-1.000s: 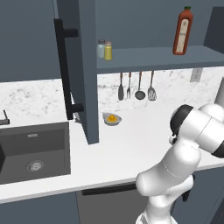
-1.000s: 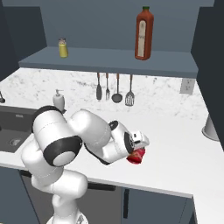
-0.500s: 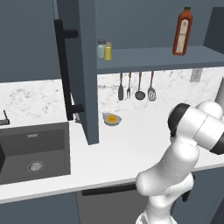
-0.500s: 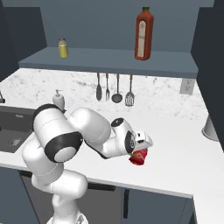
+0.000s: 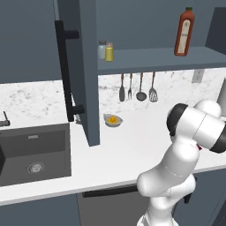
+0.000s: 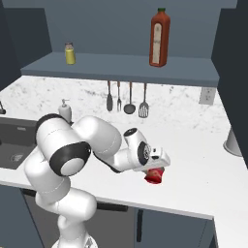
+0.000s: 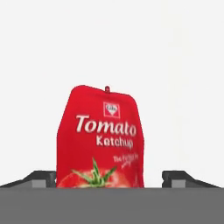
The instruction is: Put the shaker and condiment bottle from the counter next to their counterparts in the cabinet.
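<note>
- The gripper (image 6: pixel 156 170) hangs low over the near right part of the counter (image 6: pixel 193 160), pointing down at a red ketchup bottle (image 6: pixel 154 176).
- From the camera on the hand, the ketchup bottle (image 7: pixel 99 140) sits between the two fingertips (image 7: pixel 37 178), which stand wide apart on either side of it with a gap only to the right one; the jaws are wide and grip nothing.
- The bottle's label reads "Tomato Ketchup" with a tomato drawn beneath.
- Whether the bottle stands or lies on the counter I cannot tell.
- The yellow shaker (image 5: pixel 109 51) stands on the cabinet (image 5: pixel 84 66) shelf, just beside the pale grey-blue shaker (image 5: pixel 102 49) at the left end.
- From the right side the yellow shaker (image 6: pixel 70 53) hides most of its neighbour.
- The tall red-brown bottle (image 5: pixel 184 32) with a green cap stands upright at the right end of the same shelf, well apart from the shakers.
- The cabinet door (image 5: pixel 77 70) stands open, with its long black handle (image 5: pixel 65 73) facing left.
- Four utensils (image 5: pixel 137 87) hang on the wall under the shelf.
- A small bowl (image 5: pixel 113 120) with something orange in it sits far back on the counter.
- The dark sink (image 5: pixel 31 152) lies to the left.
</note>
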Robot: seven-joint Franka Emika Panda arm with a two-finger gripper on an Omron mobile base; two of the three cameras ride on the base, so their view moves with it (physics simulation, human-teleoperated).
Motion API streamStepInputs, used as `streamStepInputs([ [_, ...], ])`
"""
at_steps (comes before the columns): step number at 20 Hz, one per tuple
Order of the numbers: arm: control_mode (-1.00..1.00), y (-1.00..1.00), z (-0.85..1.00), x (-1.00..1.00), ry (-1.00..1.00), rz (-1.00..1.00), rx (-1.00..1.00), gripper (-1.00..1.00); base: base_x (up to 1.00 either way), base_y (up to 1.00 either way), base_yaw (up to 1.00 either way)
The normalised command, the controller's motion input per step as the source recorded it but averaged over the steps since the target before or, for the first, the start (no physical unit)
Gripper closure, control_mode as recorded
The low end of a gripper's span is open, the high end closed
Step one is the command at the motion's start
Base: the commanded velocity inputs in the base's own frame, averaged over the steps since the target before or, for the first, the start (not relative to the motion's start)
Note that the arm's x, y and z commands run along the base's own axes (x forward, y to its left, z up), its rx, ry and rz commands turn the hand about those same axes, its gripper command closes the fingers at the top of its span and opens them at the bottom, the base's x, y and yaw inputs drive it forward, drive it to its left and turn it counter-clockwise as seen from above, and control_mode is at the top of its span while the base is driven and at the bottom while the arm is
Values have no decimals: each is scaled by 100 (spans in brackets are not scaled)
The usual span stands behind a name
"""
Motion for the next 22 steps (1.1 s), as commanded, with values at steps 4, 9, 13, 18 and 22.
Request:
streamStepInputs([
  [4,-100,-19,-43,0,0,-9,0,100,0,0,0],
  [9,-100,-10,-20,0,0,0,0,100,0,0,0],
  [13,-100,-12,2,-10,0,0,0,100,0,0,0],
  [18,-100,-4,37,-23,-3,0,0,100,0,0,0],
  [22,-100,0,67,-28,-4,0,-3,100,0,0,0],
])
